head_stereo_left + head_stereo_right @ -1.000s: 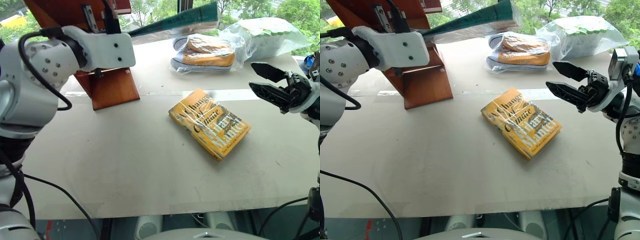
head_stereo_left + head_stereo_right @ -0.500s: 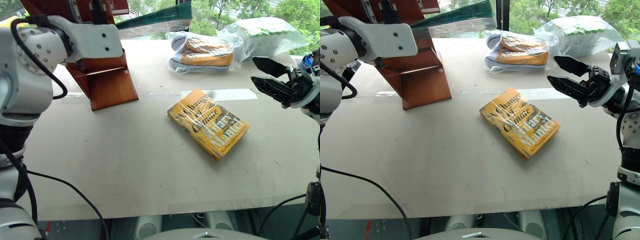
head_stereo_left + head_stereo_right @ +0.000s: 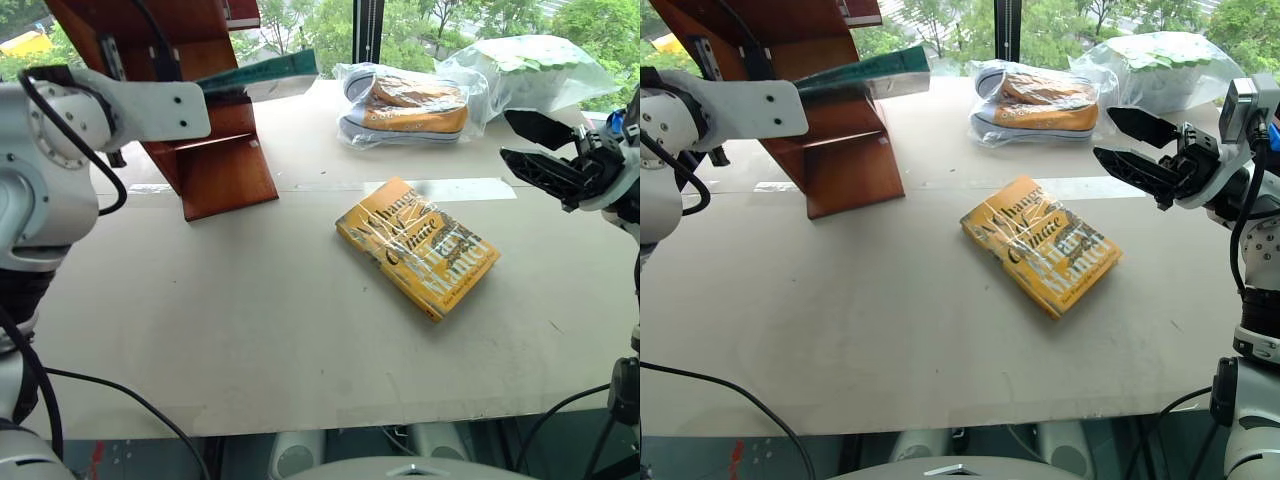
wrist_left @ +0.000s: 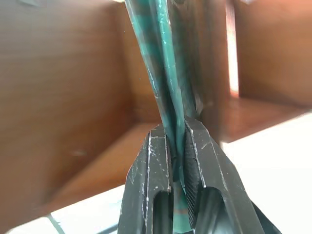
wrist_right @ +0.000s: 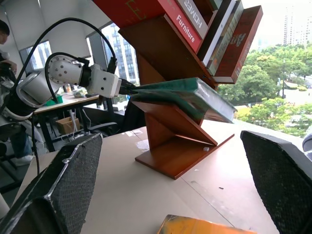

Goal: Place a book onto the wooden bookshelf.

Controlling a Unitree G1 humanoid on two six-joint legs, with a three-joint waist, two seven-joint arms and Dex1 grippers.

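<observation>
The table (image 3: 250, 330) takes up most of the head views, pale and flat, and at the upper left of the frame stands the wooden bookshelf (image 3: 215, 175), a reddish-brown unit with slanted panels, clearly the heaviest and steadiest thing here; seen from the right wrist, other books already lean in its upper bays. Next in size is the yellow-orange book (image 3: 418, 247) lying flat near the middle of the table, then the bagged shoe (image 3: 405, 103) and a plastic bag (image 3: 525, 70) along the top edge. The book (image 3: 865, 72) that matters is the teal one, held up in the air at the upper left, one end pinched and the rest reaching out level toward the frame's centre, just in front of the shelf's lower bay. The left gripper (image 4: 178, 168) has its fingers clamped on the book's edge. To my eye the book is stiff enough to stay straight when held by one end, and not heavy, but the glossy wrinkled wrap looks slick, so a narrow pinch like this could let it pivot or slide; a hold deeper in from the edge, near the spine, would seem safer. The right gripper (image 3: 1135, 150) hangs at the right edge with its fingers spread wide and nothing between them.
</observation>
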